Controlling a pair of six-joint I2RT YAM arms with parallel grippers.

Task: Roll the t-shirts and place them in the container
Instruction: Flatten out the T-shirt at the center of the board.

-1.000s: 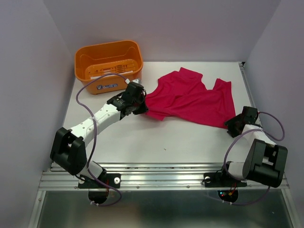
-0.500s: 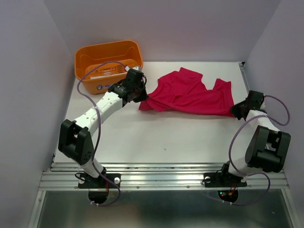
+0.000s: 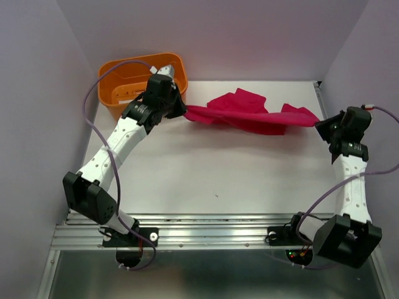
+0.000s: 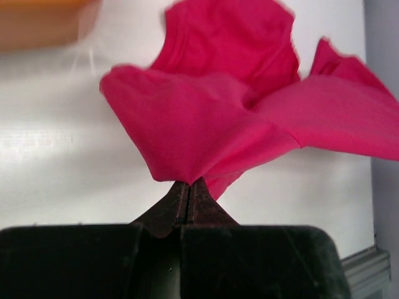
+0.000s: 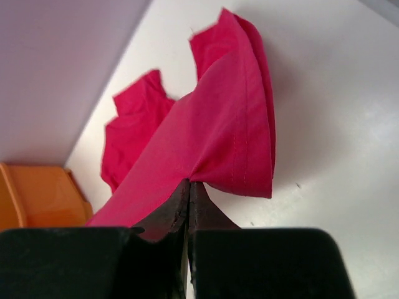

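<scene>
Crimson-pink t-shirt [image 3: 249, 115] stretched between left tool [image 3: 182, 111] and right tool [image 3: 320, 124], corners pinched

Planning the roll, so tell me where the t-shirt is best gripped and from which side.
By its two opposite edges, one tool from each side. The t-shirt is thin and limp, so only a bunched edge fold gives a pinch; the left tool and right tool are shut on such folds, and the cloth spans between them.
</scene>
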